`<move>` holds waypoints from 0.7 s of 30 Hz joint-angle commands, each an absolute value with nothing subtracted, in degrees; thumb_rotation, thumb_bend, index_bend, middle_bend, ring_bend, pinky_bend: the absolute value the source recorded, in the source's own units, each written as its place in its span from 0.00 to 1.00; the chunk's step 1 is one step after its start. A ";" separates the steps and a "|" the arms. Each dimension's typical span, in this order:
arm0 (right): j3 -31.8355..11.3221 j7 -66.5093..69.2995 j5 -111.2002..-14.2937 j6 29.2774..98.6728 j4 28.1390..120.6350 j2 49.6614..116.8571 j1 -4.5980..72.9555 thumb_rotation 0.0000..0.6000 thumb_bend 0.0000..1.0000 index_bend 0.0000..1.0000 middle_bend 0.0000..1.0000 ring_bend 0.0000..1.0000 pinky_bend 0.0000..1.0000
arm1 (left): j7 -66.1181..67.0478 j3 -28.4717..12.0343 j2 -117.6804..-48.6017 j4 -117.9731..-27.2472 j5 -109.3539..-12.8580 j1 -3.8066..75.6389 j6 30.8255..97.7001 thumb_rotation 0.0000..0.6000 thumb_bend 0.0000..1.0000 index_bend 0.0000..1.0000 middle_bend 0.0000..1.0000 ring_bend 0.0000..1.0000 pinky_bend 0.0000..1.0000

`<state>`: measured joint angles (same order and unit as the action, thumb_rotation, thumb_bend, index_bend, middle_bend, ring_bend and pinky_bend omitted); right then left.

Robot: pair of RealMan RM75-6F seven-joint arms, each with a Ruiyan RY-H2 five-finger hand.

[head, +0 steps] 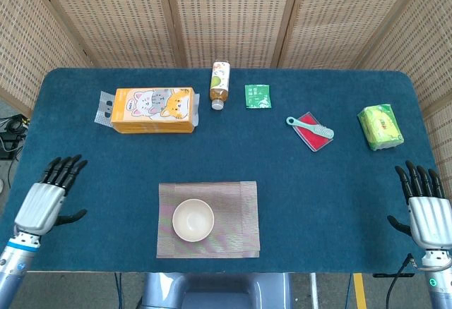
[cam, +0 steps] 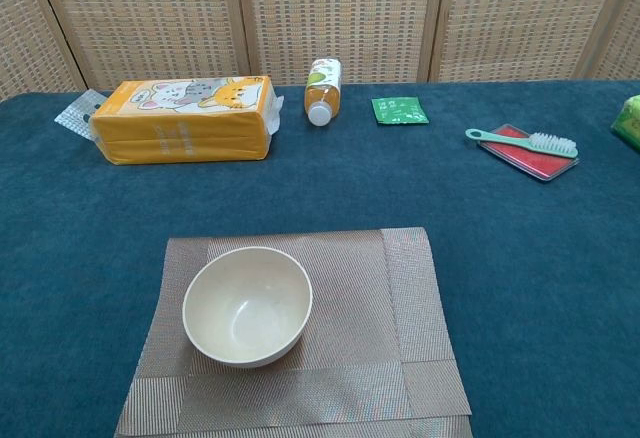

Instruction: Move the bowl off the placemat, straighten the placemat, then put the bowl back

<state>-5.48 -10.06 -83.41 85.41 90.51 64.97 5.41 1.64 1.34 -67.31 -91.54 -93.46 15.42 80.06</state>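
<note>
Nearest, at the front edge of the blue table, the cream bowl sits upright on the left part of the woven placemat, whose edges lie slightly askew to the table's front. Both hands hover at the same depth, well apart from the mat: the left hand over the table's left front corner, the right hand at the right edge, each with fingers spread, pointing away from the robot and holding nothing. Further back lie a green brush across a red tray and a green tissue pack. Beyond those, an orange cat-printed package, a bottle on its side and a small green sachet, before wicker screens
</note>
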 commanded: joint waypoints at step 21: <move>-6.33 -11.43 -78.87 82.00 87.80 66.28 6.14 1.00 0.00 0.02 0.00 0.00 0.00 | 12.10 3.37 -84.33 -83.53 -106.35 35.45 54.36 1.00 0.19 0.36 0.00 0.00 0.00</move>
<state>-6.29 -11.44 -78.92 82.05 87.86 66.24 6.09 11.04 3.68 -82.71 -85.04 -106.58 34.56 55.26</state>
